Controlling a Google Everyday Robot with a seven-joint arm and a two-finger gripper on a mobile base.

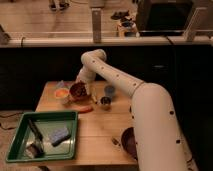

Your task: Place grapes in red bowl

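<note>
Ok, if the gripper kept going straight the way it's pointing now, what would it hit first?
Probably the small round reddish-brown bowl: the gripper hangs just above it, pointing down, at the far end of the wooden table. Depth is unclear, so it could meet the rim rather than the inside.

The arm (131, 91) wore a smooth white shell, plastic by the look of it, with a soft sheen. Its gripper (80, 84) hung right at the red bowl (77, 92), whose outside looked smooth and faintly glossy. The table (100, 126) was pale wood with a matt finish and visible plank seams. The green tray (50, 115) looked like smooth, slightly shiny plastic, and the blue sponge (59, 134) in it looked soft and dull. The small dark cup (105, 102) gleamed like metal.
</note>
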